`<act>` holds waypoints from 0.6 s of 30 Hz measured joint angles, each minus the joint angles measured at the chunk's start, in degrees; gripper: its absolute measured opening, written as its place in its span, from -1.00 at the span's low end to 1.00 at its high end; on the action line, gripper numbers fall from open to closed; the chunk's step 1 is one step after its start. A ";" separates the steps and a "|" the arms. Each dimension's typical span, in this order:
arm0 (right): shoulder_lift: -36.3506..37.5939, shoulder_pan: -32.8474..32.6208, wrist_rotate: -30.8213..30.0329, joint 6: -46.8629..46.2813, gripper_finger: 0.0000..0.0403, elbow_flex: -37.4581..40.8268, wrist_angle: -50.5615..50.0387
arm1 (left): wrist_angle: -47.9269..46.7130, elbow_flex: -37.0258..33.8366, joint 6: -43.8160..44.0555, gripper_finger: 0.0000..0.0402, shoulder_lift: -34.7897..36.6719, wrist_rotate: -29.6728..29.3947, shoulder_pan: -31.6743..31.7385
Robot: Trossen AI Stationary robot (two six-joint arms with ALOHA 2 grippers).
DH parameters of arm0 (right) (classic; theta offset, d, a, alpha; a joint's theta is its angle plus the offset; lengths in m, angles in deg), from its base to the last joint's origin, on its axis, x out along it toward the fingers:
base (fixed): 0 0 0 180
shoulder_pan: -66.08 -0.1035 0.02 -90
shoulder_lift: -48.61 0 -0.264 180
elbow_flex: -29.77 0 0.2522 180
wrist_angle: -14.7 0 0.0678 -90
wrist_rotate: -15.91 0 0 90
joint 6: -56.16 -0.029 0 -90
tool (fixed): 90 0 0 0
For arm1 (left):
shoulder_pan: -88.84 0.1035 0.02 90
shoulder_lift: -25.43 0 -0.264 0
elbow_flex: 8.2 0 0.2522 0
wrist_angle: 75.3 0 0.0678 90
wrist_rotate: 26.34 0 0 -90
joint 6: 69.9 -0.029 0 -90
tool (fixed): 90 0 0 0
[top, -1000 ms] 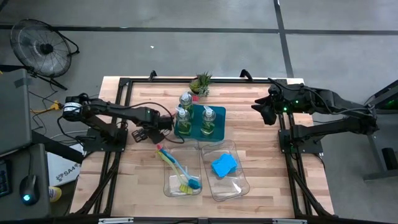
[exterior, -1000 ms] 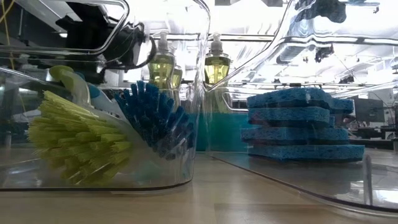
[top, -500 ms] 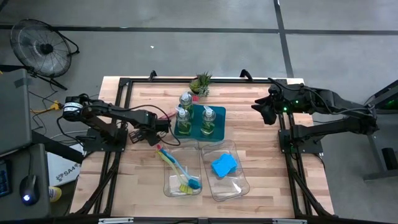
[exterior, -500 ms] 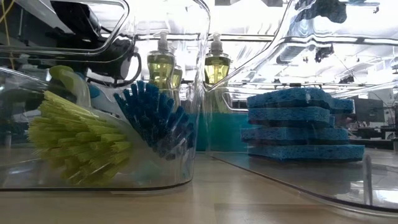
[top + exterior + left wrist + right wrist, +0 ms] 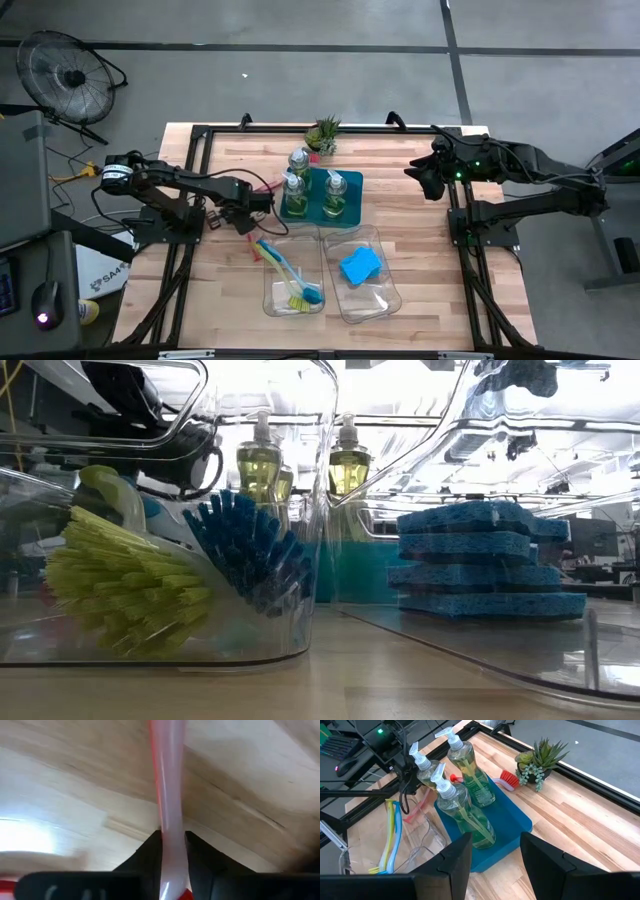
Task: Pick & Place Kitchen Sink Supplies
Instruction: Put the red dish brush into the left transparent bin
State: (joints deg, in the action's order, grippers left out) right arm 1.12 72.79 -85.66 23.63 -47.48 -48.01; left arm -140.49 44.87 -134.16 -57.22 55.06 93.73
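My left gripper is low over the wood just left of the teal tray and is shut on the red-pink dish brush. Another brush's red head lies by the potted plant, and its pale pink handle runs behind the bottles. Three soap bottles stand on the tray. Blue and yellow-green brushes lie in the left clear bin. Blue sponges are stacked in the right bin. My right gripper is open and empty at the far right. My left gripper pinches the brush's pale pink handle between its two fingers. The fingers come from above, slanting down at the wooden table. The handle runs on past the fingertips over the wood. Whether it rests on the table there, I cannot tell.
The two clear bins stand side by side near the table's front. The plant stands at the far edge behind the tray. Black frame rails run along the left, right and far sides of the table. Bare wood lies right of the tray.
My left gripper has shifted a little toward the table's left beside the tray, staying low, and is still moving. The rest has not moved.
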 joint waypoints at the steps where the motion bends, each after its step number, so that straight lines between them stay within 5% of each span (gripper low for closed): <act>1: 0.00 -0.01 -0.01 0.01 -0.19 0.00 0.00 | -0.77 0.00 -0.01 -0.72 0.01 -0.02 0.00; 18: 0.00 -0.01 -0.70 1.36 -0.19 0.00 0.02 | -14.15 1.40 2.00 -0.72 0.11 -2.05 -0.02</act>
State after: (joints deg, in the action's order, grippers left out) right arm 1.12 72.78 -86.36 24.99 -47.48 -47.98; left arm -154.64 46.27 -132.16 -57.11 53.01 93.71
